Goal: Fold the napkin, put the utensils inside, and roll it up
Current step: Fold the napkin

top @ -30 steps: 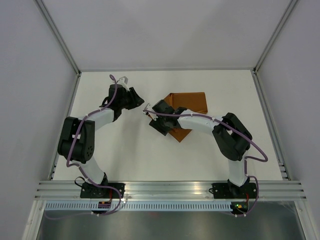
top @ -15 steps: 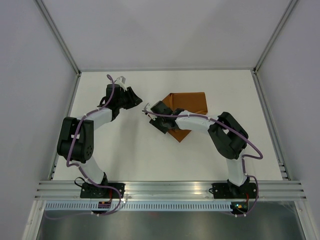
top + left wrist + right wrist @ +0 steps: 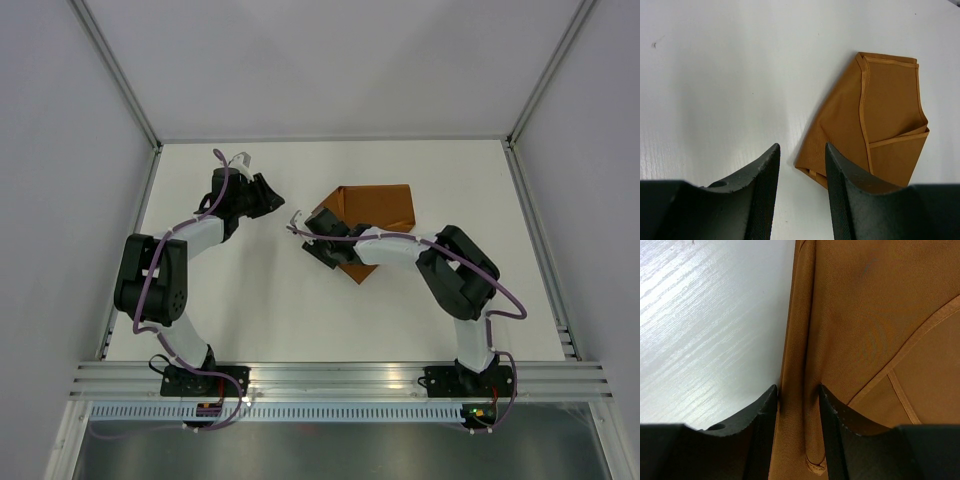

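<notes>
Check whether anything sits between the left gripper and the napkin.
Nothing visible does. Only bare white table lies between the left gripper and the napkin. The right gripper, part open around a fold at the napkin's left edge, is the nearest thing to that path.

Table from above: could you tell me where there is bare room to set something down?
Bare: the wide strip between the napkin and the table's near edge, and the far edge behind it. Crowded: mid-table, where the right hand meets the napkin, left hand nearby.
</notes>
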Robot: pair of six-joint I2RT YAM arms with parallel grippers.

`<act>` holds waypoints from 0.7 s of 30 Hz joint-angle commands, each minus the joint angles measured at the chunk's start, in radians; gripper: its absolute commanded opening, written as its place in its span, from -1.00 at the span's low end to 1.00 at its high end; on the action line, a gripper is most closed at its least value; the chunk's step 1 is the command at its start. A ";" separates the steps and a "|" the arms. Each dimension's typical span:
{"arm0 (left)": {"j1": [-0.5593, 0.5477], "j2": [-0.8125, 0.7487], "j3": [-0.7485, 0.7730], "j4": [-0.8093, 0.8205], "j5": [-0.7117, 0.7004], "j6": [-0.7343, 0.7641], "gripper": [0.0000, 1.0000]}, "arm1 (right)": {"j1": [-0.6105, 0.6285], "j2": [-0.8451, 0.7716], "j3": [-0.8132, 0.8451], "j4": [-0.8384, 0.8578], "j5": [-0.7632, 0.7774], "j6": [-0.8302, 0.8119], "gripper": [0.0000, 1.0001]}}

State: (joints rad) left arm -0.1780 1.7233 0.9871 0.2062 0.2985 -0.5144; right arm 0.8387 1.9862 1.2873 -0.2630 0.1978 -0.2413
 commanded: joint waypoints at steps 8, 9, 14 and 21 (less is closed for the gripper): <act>0.005 0.002 0.010 0.041 0.037 -0.029 -0.07 | -0.012 -0.027 -0.078 -0.042 -0.126 -0.041 -0.09; 0.005 0.008 0.015 0.042 0.040 -0.026 -0.07 | -0.013 -0.042 -0.086 -0.044 -0.130 -0.044 -0.08; 0.003 0.053 0.059 0.045 0.080 -0.004 -0.06 | -0.030 -0.101 -0.108 -0.071 -0.136 -0.049 -0.10; -0.021 0.150 0.123 0.067 0.136 0.013 -0.06 | -0.038 -0.193 -0.091 -0.116 -0.129 -0.007 0.06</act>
State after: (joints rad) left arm -0.1822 1.8355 1.0504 0.2329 0.3756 -0.5137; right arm 0.8074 1.8751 1.1870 -0.3305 0.0792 -0.2794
